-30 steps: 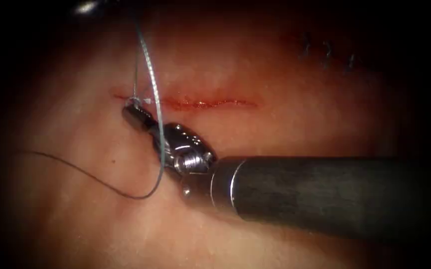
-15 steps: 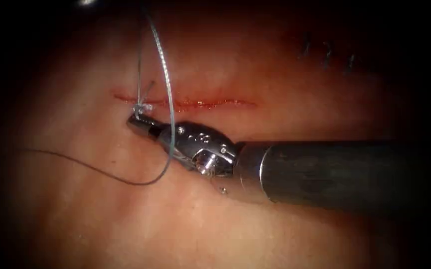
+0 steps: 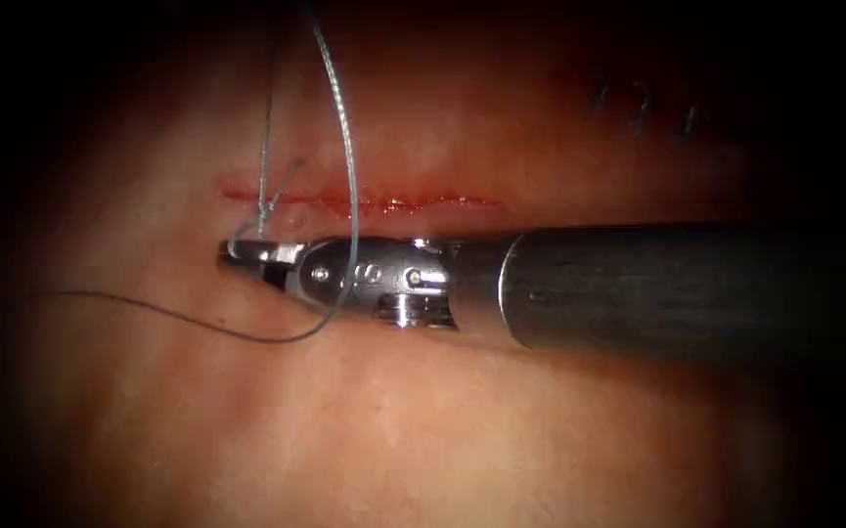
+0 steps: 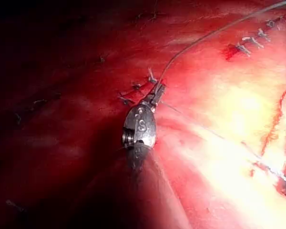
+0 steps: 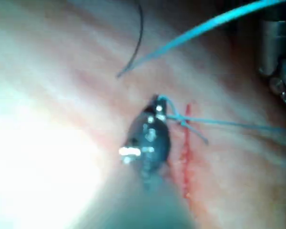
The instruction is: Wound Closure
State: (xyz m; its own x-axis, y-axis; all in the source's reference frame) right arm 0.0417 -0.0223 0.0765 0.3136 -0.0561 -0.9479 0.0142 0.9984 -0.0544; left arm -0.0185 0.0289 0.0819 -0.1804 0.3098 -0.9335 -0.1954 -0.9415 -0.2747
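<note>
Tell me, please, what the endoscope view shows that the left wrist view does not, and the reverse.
Endoscope view: the right arm's silver needle driver lies just below the red straight cut, near its left end. Its jaws are shut on the pale blue braided thread, which also drapes across its wrist. A thin dark strand trails left over the tissue.
Left wrist view: the left arm's silver needle driver, jaws shut on that thread, sits beside short cut thread ends.
Both: the cut, the thread, the tissue.
</note>
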